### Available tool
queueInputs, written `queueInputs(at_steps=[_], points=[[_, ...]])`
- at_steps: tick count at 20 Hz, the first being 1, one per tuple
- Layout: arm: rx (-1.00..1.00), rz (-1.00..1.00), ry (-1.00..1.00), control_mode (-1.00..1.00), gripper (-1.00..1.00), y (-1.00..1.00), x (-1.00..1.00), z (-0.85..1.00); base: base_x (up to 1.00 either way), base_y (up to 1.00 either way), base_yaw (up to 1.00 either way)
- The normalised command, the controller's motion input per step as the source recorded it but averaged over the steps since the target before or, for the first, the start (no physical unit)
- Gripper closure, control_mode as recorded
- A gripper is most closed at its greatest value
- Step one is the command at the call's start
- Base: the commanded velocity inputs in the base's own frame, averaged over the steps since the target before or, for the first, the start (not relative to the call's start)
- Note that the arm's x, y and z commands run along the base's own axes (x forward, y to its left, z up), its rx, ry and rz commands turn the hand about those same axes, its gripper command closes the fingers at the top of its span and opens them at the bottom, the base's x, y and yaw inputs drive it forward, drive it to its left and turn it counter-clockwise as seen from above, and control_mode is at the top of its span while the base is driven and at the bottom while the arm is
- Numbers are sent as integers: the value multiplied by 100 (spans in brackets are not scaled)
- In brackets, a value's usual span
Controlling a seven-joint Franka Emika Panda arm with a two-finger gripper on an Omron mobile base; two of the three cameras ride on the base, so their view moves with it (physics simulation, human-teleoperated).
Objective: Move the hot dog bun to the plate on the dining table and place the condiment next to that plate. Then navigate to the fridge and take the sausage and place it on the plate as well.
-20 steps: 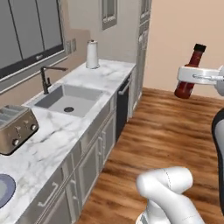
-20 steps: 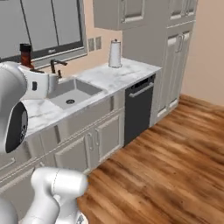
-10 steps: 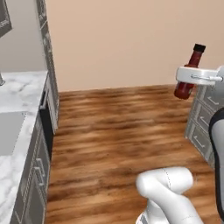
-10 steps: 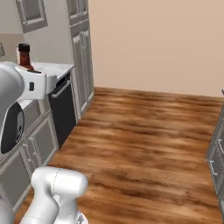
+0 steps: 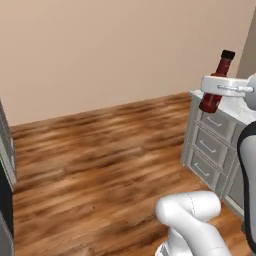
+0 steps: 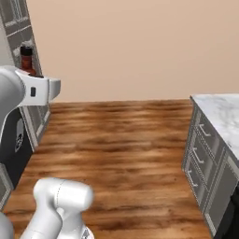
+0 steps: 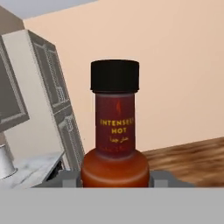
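A: Held high off the floor — the condiment [image 5: 216, 85], a slim dark-red bottle with a black cap, leaning a little in the left base view.

B: Gripped how?

A: Clamped around the upper body by the gripper [image 5: 218, 90], white hand pressed at both sides of the glass. Seen close in the hand view: condiment [image 7: 114, 135] upright, label reading "INTENSELY HOT", grey finger parts touching its wide shoulder left and right.

B: And from the other side?

A: Only cap and neck of the condiment [image 6: 27, 58] poking above the white hand, in front of a tall grey cabinet [image 6: 21, 42].

B: Around it?

A: Wooden floor [image 5: 95, 165] spread across the middle, plain beige wall [image 5: 115, 50] behind. At right, a marble-topped unit with grey drawers — the dining table [image 6: 217, 121] probably, though too little of it in view to be sure. Same unit [image 5: 210, 150] just below and behind the bottle in the left base view.

B: Anything else close by?

A: Dark appliance front [image 6: 14, 140] at the left edge under the arm. In the hand view, a panelled cabinet [image 7: 52, 100] beside the bottle and a strip of marble counter [image 7: 33, 170] low at left.
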Motion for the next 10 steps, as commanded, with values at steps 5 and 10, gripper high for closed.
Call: queueInputs(at_steps=[5,10], points=[[0,0,0,100,100,0,0,0,100,0,-37],[0,0,0,100,100,0,0,0,100,10,-43]])
